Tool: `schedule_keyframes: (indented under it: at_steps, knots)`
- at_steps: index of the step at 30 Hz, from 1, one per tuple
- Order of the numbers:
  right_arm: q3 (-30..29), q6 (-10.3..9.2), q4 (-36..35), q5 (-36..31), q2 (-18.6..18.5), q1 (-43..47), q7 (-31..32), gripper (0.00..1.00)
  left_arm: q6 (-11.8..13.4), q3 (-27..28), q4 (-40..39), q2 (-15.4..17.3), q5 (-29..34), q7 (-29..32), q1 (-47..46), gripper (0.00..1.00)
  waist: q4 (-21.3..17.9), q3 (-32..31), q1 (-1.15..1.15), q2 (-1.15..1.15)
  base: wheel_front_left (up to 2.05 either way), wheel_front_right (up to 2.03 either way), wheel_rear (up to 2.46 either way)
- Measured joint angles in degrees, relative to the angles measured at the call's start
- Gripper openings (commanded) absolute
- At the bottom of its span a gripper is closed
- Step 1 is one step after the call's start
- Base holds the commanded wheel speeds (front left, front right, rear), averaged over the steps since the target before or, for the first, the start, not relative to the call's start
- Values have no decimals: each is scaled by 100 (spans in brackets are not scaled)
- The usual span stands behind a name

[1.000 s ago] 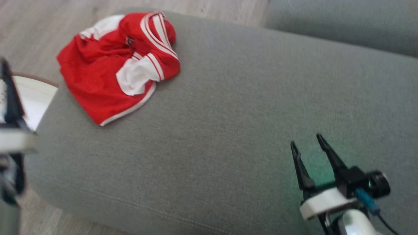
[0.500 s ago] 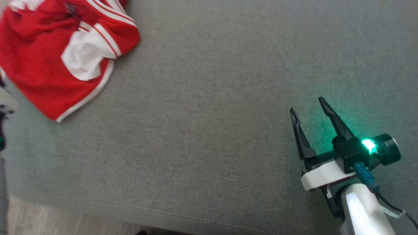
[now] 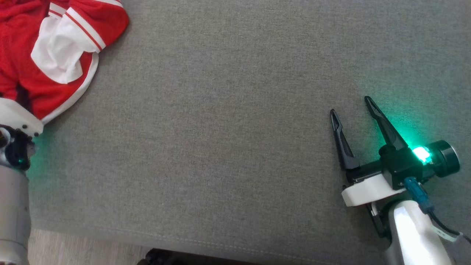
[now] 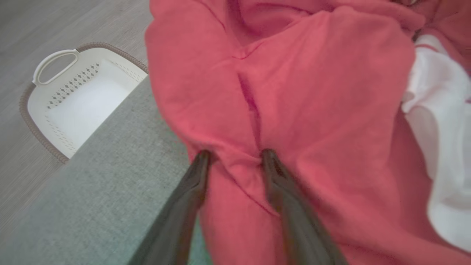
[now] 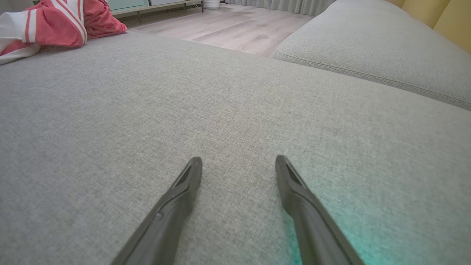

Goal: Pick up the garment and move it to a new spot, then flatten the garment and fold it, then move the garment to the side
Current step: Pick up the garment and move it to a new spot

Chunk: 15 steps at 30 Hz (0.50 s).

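The garment (image 3: 14,55), red with white panels and stripes, lies crumpled at the top left of the head view on a grey sofa cushion (image 3: 220,129). In the left wrist view my left gripper (image 4: 233,156) presses both tips into the garment (image 4: 294,92) near its edge, jaws apart with a small ridge of red cloth between them. My right gripper (image 3: 350,105) hovers open over bare cushion at the lower right, far from the cloth. The right gripper (image 5: 238,160) holds nothing, and the garment (image 5: 48,25) lies at the far left of its wrist view.
A white plastic basket (image 4: 84,99) stands on the wooden floor beside the cushion's left end. A second grey cushion (image 5: 368,48) lies beyond a gap at the right. The cushion's front seam (image 3: 184,241) runs along the bottom of the head view.
The head camera has swung, so the garment now sits in the top left corner. My left arm has come in onto the garment's near edge. The right gripper stays open.
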Motion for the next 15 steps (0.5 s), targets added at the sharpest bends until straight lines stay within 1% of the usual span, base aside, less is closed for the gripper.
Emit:
schedule_keyframes:
  at_steps: [1, 2, 3, 4, 10, 13, 15]
  knots:
    - [0, 0, 0, 1, 0, -5, 0, 100, -32, 0, 54, 0, -32, 3, -47, 44, 2, 6, 0, 0, 0, 0, 0]
    - [0, 0, 0, 1, 0, -10, 0, 100, -54, -2, 96, 0, -38, -2, -83, 28, 4, 8, 0, 0, 0, 0, 0]
    - [1, 0, 0, 2, 0, -19, -1, 100, -55, -5, 151, -1, -38, -19, -121, 8, 6, 8, 0, 0, 0, 0, 0]
    - [2, 0, 7, 3, 0, -38, -1, 100, -57, -8, 198, 0, -38, -51, -145, 0, 8, 4, 0, 0, 0, 0, 0]
    - [10, 0, 144, 33, -2, -127, -36, 100, -157, -62, 355, 22, -38, -410, -153, 0, 10, -153, 0, 0, 0, 0, 0]
    - [8, 0, 286, 138, -3, -128, -130, 100, -207, -132, 369, 145, -30, -632, -188, 0, -1, -317, 0, 0, 0, 0, 0]
    - [13, 0, 391, 221, -3, -128, -194, 100, -250, -198, 359, 289, -8, -821, -277, 0, -10, -464, 0, 0, 0, 0, 0]
